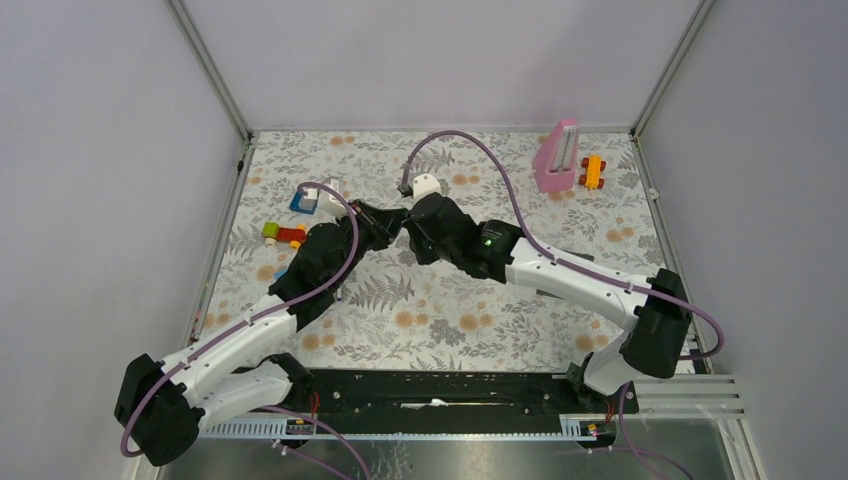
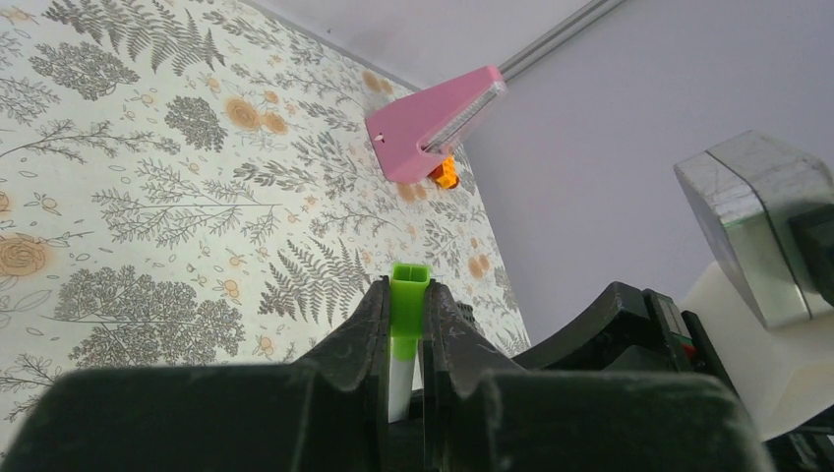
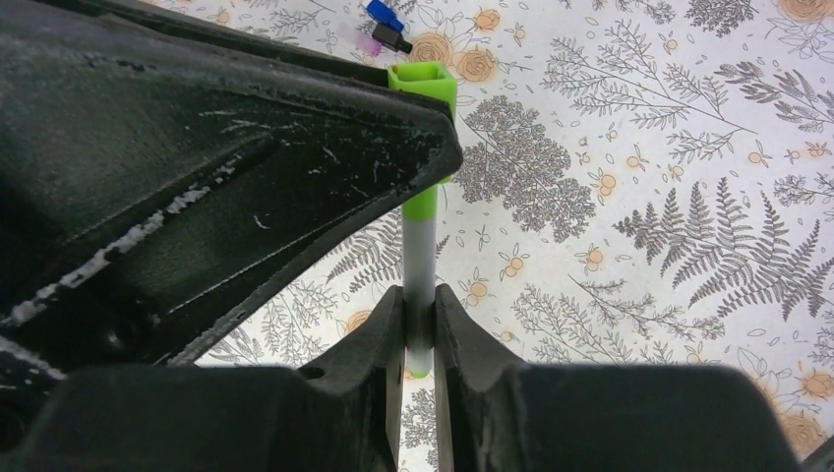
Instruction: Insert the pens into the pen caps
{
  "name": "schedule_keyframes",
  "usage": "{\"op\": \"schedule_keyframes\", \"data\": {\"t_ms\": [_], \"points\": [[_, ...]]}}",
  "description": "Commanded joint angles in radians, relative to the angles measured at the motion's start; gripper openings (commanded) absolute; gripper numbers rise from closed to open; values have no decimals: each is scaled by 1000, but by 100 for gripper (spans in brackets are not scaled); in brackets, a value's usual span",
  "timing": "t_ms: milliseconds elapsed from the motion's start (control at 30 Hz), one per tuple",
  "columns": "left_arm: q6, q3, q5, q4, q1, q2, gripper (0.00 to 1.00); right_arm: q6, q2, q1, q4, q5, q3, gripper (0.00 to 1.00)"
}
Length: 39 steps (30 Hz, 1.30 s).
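Left hand [image 2: 404, 324]: clenched on green pen cap [image 2: 409, 295]. Right hand [image 3: 420, 324]: clenched on white pen [image 3: 421, 265], its end inside cap. Pair held above desk [image 1: 450, 320] centre. Blue cap [image 3: 382, 15], black cap [image 3: 393, 37]: on desk, side by side.

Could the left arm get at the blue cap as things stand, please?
Probably not yet: the left gripper is shut on the green cap, fitted over the pen the right gripper clamps.

Left gripper [image 1: 397, 222] and right gripper [image 1: 413, 229] nose to nose mid-table, blocking each other. Toy bricks [image 1: 285, 233] at 9 o'clock; pink stand [image 1: 556, 157] at 2 o'clock. Open tablecloth [image 1: 450, 320] toward 6 o'clock.
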Motion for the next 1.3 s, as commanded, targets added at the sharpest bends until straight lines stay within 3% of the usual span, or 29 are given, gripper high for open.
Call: {"op": "schedule_keyframes", "data": {"t_ms": [0, 233, 533, 767, 1267], "points": [[-14, 6, 192, -225, -76, 36, 0, -22, 9, -22, 232, 101, 164, 0], [40, -2, 266, -202, -77, 10, 0, -61, -50, -55, 276, -145, 138, 0], [91, -43, 404, -124, -77, -55, 0, 12, -177, -237, 491, -652, -3, 0], [124, -67, 497, -108, -77, -92, 0, 37, -251, -308, 643, -981, -81, 0], [126, -102, 466, -116, -77, -153, 0, 44, -347, -355, 724, -1139, -181, 0]]}}
